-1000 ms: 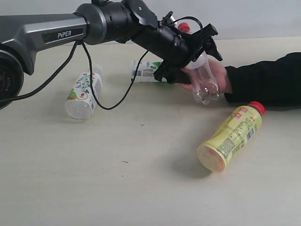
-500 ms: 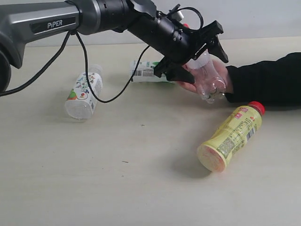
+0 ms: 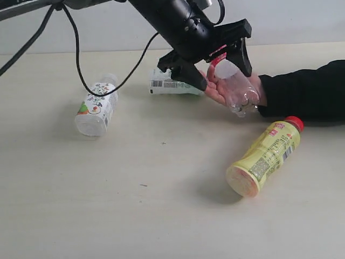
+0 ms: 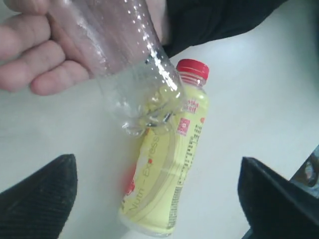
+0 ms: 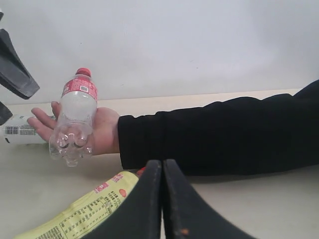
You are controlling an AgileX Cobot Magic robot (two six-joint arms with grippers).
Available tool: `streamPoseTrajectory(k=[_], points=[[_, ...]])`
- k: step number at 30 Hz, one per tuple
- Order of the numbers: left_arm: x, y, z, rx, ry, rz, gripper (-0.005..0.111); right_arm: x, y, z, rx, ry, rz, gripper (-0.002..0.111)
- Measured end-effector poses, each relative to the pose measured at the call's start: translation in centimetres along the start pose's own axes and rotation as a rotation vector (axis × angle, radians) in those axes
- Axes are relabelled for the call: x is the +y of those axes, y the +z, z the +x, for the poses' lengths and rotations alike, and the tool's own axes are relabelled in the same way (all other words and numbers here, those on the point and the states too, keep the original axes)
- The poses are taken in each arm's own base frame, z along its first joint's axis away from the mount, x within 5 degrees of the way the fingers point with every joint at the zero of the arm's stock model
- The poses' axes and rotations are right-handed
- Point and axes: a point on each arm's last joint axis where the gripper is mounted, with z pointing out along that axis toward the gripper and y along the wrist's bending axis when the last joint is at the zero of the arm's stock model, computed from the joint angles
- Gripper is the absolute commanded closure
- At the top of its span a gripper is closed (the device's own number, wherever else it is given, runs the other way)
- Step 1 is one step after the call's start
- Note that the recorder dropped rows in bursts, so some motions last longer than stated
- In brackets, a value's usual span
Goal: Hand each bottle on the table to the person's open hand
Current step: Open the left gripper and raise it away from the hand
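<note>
The clear bottle [image 3: 237, 89] with red label and cap lies in the person's open hand [image 3: 214, 91], palm up at the end of a black sleeve. My left gripper [image 3: 225, 76] hangs open just above it and holds nothing; its fingers [image 4: 40, 199] stand far apart. In the left wrist view the clear bottle [image 4: 134, 74] and the yellow bottle [image 4: 169, 169] lie below my left gripper [image 4: 157, 199]. The yellow bottle [image 3: 264, 156] lies on the table [image 3: 161, 216] near the sleeve. The green-label bottle [image 3: 175, 83] and the floral bottle [image 3: 96, 105] lie further left. My right gripper [image 5: 162, 164] is shut and empty.
The person's black-sleeved forearm [image 3: 307, 91] lies across the table's right side, just behind the yellow bottle. A black cable [image 3: 81, 70] hangs from the left arm over the floral bottle. From the right wrist I see the hand [image 5: 102, 132] and the clear bottle [image 5: 75, 119].
My left gripper has lifted up and away from the clear bottle, jaws still wide. The bottle stays lying in the person's hand. The other bottles have not moved.
</note>
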Motion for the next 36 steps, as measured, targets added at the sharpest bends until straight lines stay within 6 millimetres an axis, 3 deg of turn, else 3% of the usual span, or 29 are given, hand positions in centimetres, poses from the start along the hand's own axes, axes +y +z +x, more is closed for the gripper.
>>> streamPoseTrajectory(k=[5, 11, 16, 21, 27, 36], points=[[-3.1, -3.3, 1.4, -0.061, 0.197, -0.130, 0.023, 0.0, 0.0, 0.0, 0.000, 0.000, 0.000, 0.108], [-3.8, -8.2, 1.9, -0.112, 0.401, -0.298, 0.023, 0.0, 0.0, 0.0, 0.000, 0.000, 0.000, 0.108], [-4.2, -9.5, 2.4, -0.113, 0.421, -0.302, 0.023, 0.0, 0.0, 0.0, 0.000, 0.000, 0.000, 0.108], [-4.5, -9.4, 2.8, -0.084, 0.400, -0.260, 0.023, 0.0, 0.0, 0.0, 0.000, 0.000, 0.000, 0.108], [-4.5, -7.8, 3.9, -0.013, 0.371, -0.210, 0.023, 0.0, 0.0, 0.0, 0.000, 0.000, 0.000, 0.108], [-4.2, -7.5, 3.4, -0.049, 0.655, -0.305, 0.023, 0.0, 0.0, 0.0, 0.000, 0.000, 0.000, 0.108]])
